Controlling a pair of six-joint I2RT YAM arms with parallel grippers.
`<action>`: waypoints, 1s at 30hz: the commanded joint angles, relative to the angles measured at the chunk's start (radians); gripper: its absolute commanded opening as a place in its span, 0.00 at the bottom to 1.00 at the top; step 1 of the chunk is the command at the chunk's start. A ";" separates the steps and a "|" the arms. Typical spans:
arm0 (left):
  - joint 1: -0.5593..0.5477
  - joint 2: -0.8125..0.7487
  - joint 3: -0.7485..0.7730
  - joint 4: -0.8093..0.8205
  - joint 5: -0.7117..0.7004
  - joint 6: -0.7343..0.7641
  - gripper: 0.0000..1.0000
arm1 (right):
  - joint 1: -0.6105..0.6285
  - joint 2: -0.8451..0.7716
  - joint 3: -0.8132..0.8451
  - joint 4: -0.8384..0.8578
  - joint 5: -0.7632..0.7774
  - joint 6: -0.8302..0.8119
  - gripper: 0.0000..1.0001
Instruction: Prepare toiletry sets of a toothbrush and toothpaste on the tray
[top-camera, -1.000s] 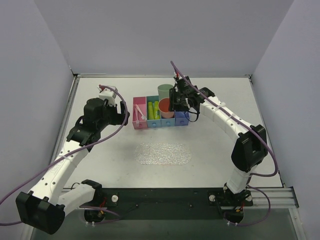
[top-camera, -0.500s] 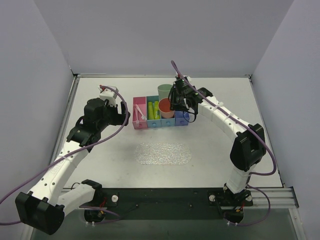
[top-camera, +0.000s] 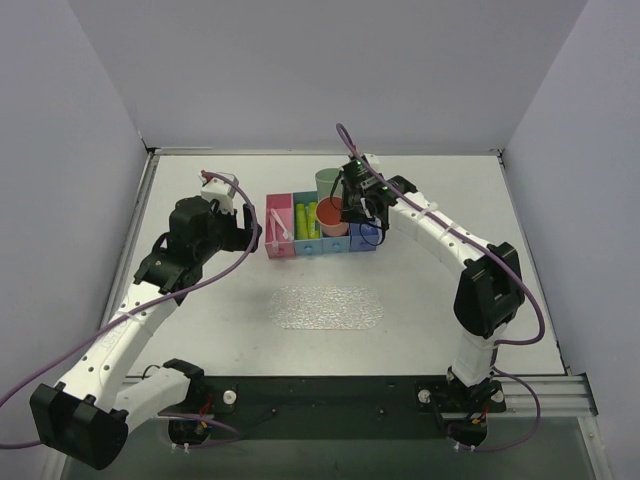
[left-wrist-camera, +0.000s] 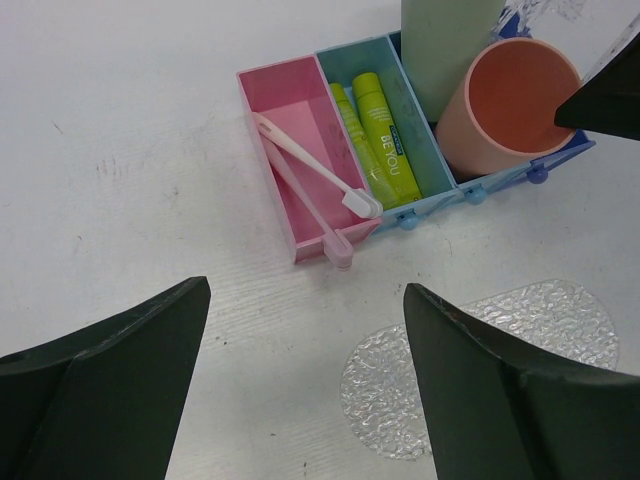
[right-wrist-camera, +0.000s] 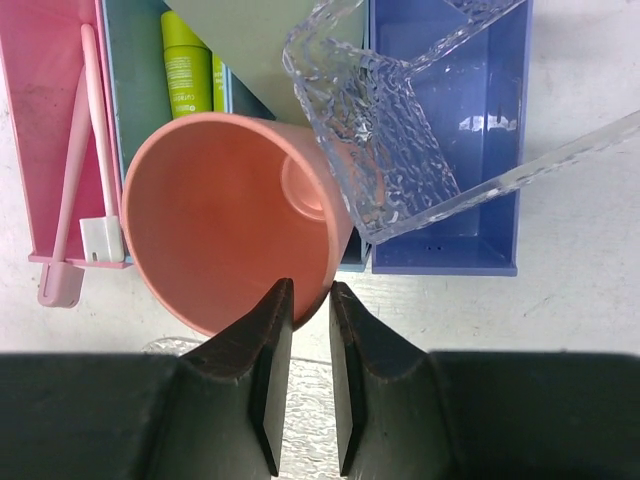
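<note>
Two pink-handled toothbrushes (left-wrist-camera: 310, 172) lie in the pink bin (top-camera: 279, 226); they also show in the right wrist view (right-wrist-camera: 84, 130). Yellow-green toothpaste tubes (left-wrist-camera: 380, 135) lie in the teal bin beside it, also seen in the right wrist view (right-wrist-camera: 186, 68). The clear bumpy tray (top-camera: 330, 307) lies flat on the table in front of the bins, bare. My left gripper (left-wrist-camera: 305, 290) is open and empty, above the table just left of the pink bin. My right gripper (right-wrist-camera: 308, 290) is closing on the rim of an orange cup (right-wrist-camera: 220, 210) tilted over the bins.
A pale green cup (top-camera: 329, 181) stands behind the orange cup. A clear textured piece (right-wrist-camera: 370, 130) leans in the dark blue bin (right-wrist-camera: 470, 220) at the right end of the row. Grey walls enclose the table on three sides.
My right gripper has moved slightly down, closing on the rim of the orange cup. The left arm has hardly moved.
</note>
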 joint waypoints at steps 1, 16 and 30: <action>-0.008 -0.024 0.005 0.036 0.002 0.011 0.89 | 0.006 0.001 0.042 -0.004 0.022 0.030 0.14; -0.013 -0.033 0.006 0.036 -0.015 0.011 0.89 | 0.014 -0.024 0.074 -0.004 0.024 0.059 0.00; -0.011 -0.108 -0.030 0.074 -0.078 0.008 0.88 | 0.021 -0.155 0.013 0.049 0.019 0.053 0.00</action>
